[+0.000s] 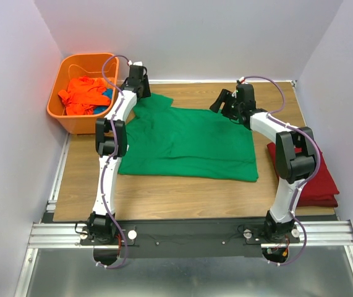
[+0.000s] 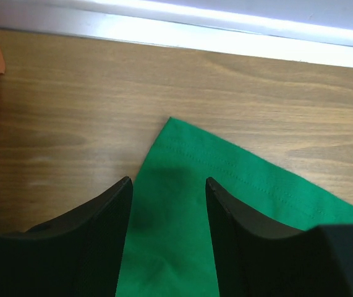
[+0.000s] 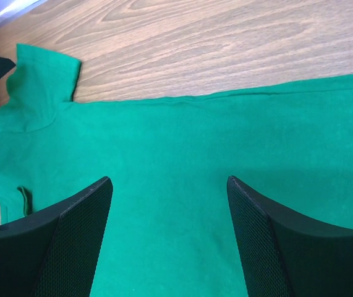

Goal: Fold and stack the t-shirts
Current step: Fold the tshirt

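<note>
A bright green t-shirt (image 1: 188, 142) lies on the wooden table with its near side folded in. My left gripper (image 1: 136, 79) is open over its far left sleeve (image 2: 182, 204), with the cloth showing between the fingers. My right gripper (image 1: 224, 101) is open above the shirt's far right edge; the green body (image 3: 176, 185) fills the gap between its fingers. A folded dark red t-shirt (image 1: 315, 176) lies at the table's right edge, partly behind my right arm. An orange t-shirt (image 1: 83, 94) sits crumpled in the basket.
A rigid orange plastic basket (image 1: 62, 111) stands at the back left, with a bit of blue cloth (image 1: 108, 94) beside the orange shirt inside. White walls close in the back and sides. A metal rail runs along the near edge.
</note>
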You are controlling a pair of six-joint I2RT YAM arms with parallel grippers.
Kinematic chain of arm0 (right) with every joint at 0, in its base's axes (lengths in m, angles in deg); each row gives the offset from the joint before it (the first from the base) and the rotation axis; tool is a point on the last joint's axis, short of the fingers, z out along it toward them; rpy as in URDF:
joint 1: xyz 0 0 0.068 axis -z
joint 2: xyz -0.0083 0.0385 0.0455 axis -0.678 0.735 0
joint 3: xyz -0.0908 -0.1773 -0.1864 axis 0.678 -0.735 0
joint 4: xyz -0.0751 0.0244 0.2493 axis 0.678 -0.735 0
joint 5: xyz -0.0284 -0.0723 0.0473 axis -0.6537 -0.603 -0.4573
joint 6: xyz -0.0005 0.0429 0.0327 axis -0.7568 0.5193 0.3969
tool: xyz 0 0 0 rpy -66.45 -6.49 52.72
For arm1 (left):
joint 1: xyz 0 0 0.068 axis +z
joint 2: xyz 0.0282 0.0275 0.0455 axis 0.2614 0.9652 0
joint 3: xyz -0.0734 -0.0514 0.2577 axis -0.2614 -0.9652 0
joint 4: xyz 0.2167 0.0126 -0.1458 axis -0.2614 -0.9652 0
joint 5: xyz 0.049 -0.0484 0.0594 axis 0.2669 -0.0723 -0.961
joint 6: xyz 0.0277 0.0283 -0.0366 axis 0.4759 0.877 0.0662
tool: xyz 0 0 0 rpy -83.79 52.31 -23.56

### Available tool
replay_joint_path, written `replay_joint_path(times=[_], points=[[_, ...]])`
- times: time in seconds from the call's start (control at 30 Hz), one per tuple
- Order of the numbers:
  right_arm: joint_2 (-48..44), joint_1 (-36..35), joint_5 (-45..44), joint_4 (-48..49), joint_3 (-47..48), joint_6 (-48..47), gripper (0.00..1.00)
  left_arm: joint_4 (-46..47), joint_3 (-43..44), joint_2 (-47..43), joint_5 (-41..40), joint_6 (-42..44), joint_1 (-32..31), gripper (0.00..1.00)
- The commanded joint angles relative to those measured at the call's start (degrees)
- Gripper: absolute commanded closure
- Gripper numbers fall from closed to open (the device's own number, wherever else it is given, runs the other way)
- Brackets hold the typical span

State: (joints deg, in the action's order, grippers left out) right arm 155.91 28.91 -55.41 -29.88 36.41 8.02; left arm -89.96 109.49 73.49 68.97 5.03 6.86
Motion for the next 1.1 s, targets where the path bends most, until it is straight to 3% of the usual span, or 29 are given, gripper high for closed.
replay_joint_path(times=[0.0, 0.4, 0.6, 0.8, 0.83, 0.9, 0.93, 0.97, 1.07], points=[[0.9, 0.4, 1.6, 1.5, 1.1, -0.2, 0.19, -2.9, -0.2, 0.6, 1.1, -1.8, 0.6, 0.44], [1.0, 0.9, 2.4, 1.7, 0.4, 0.1, 0.19, -4.7, -1.4, 0.0, -4.2, -2.0, 0.6, 0.44], [1.0, 0.9, 2.4, 1.8, 0.3, 0.4, 0.19, -5.0, -0.9, 0.5, -3.1, -1.5, 0.6, 0.48], [0.6, 1.5, 2.3, 1.8, -0.1, 0.7, 0.19, -5.0, -0.8, 0.7, -1.5, -0.8, 0.5, 0.65], [0.5, 1.6, 2.3, 1.7, -0.2, 0.7, 0.19, -4.7, -0.8, 0.7, -1.1, -0.7, 0.4, 0.73], [0.2, 1.8, 1.8, 1.7, -0.3, 0.7, 0.19, -4.3, -1.0, 0.5, -0.4, -0.6, 0.3, 0.80], [0.1, 1.9, 1.7, 1.7, -0.4, 0.6, 0.19, -3.7, -1.1, 0.3, 0.1, -0.8, 0.3, 0.91], [0.0, 2.0, 1.4, 1.8, -0.4, 0.6, 0.19, -2.9, -1.7, -0.4, 0.7, -0.8, 0.3, 0.96], [-0.2, 2.9, 0.5, 1.7, -0.8, 0.7, 0.19, 1.2, -5.1, -2.8, 2.4, -1.4, 0.1, 1.00]])
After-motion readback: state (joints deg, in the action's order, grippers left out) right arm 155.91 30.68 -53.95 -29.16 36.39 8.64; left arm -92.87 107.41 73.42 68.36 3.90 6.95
